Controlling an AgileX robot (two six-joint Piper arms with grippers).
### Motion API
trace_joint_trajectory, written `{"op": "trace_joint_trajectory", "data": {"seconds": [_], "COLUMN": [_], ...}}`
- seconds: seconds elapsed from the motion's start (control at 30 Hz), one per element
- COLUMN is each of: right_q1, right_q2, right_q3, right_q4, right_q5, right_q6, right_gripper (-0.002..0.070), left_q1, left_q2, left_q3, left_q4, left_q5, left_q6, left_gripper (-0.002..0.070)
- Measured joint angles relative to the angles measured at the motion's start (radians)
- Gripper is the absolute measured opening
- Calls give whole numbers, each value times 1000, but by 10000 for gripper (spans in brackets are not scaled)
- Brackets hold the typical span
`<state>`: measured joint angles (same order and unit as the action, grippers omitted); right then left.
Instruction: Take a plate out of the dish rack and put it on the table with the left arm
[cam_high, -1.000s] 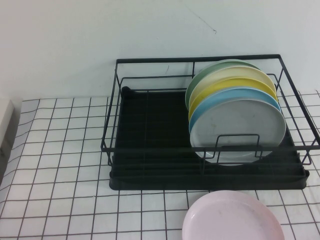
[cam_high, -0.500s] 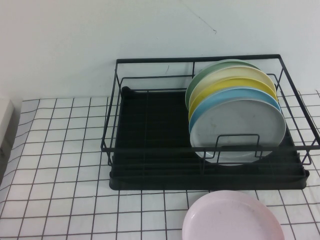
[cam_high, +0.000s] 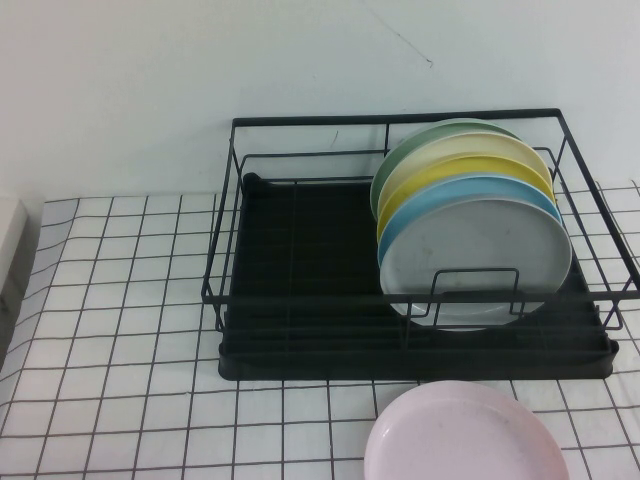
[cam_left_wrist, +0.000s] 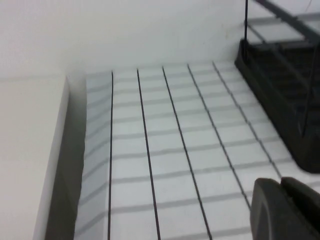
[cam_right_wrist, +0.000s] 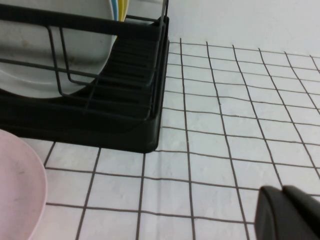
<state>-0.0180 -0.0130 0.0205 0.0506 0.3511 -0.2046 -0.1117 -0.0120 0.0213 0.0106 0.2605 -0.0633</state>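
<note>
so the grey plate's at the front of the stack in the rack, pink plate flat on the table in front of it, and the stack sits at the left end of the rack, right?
One thing is off: the stack sits at the right end of the dish rack, not the left, as the high view shows. The rest holds: the grey plate is frontmost, and the pink plate lies flat on the table in front of the rack.

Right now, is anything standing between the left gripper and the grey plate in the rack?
Yes: the dish rack's wire front rail crosses the plate. The left gripper, shut, sits beside the rack; the right gripper is well above the table.
</note>
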Motion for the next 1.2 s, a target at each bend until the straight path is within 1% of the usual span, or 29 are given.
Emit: {"op": "trace_joint_trajectory", "data": {"seconds": [0.1, 0.3, 0.4, 0.6, 0.73, 0.8, 0.9, 0.97, 1.1, 1.2], "right_q1": [0, 0, 0, 0, 0, 0, 0, 0, 0, 0], "right_q2": [0, 0, 0, 0, 0, 0, 0, 0, 0, 0], "right_q3": [0, 0, 0, 0, 0, 0, 0, 0, 0, 0], "right_q4": [0, 0, 0, 0, 0, 0, 0, 0, 0, 0], "right_q5": [0, 0, 0, 0, 0, 0, 0, 0, 0, 0], "right_q6": [0, 0, 0, 0, 0, 0, 0, 0, 0, 0], "right_gripper": [-3, -3, -3, 0, -1, -1, -1, -1, -1, -1], "left_q1": [0, 0, 0, 0, 0, 0, 0, 0, 0, 0], "left_q2": [0, 0, 0, -1, -2, -2, -2, 27, 180, 340], "left_q3": [2, 2, 2, 2, 2, -6, -102, -205, -397, -548], "left_q4": [13, 94, 101, 103, 77, 43, 24, 18, 15, -24], "left_q5": [-141, -531, -667, -832, -864, -782, -464, -244, 33, 233], "left_q6": [5, 23, 23, 25, 22, 0, -38, -47, -51, -33], "left_gripper": [-3, -3, -3, -3, -3, -3, -3, -3, -3, -3]}}
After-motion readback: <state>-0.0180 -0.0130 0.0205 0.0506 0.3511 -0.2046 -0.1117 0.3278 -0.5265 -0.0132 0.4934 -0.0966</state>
